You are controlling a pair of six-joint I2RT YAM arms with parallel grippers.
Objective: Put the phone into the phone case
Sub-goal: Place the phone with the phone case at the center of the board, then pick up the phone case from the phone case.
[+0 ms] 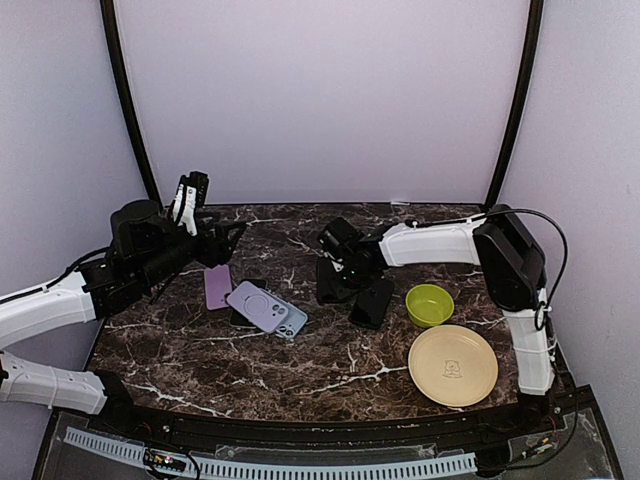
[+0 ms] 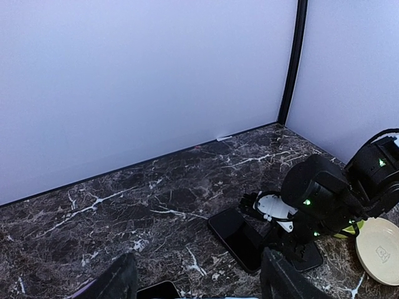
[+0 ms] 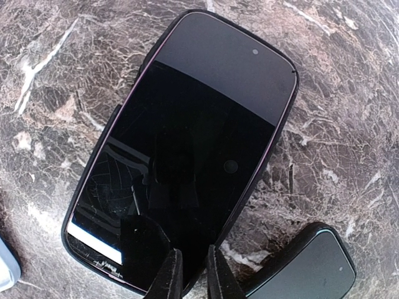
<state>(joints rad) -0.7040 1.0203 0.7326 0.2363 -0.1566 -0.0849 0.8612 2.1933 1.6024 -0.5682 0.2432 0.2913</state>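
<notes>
The left gripper (image 2: pixel 198 268) hangs above the left end of the dark, white-veined marble tabletop (image 1: pixel 300 370) with its fingers spread wide and nothing between them. Just in front of it, nearly below, lies a flat mauve rectangle (image 1: pixel 218 286), either a case or a phone. Next comes a lilac phone case with a ring marked on its back (image 1: pixel 257 305), which rests partly on a pale blue phone (image 1: pixel 293 322). No brand name on any of these can be read. Near the middle of the table lies a black glossy phone with a dark screen (image 3: pixel 187 143), face up. The right gripper (image 3: pixel 192 252) sits right over the phone's near short edge, its fingers all but closed with only a thin slit between them. Whether they pinch the phone cannot be told. A second black phone (image 1: pixel 372 302) lies just beside it. Further right come a small lime-green bowl (image 1: pixel 430 304) and a round beige plate (image 1: pixel 452 365) whose central emblem is too small to read.
</notes>
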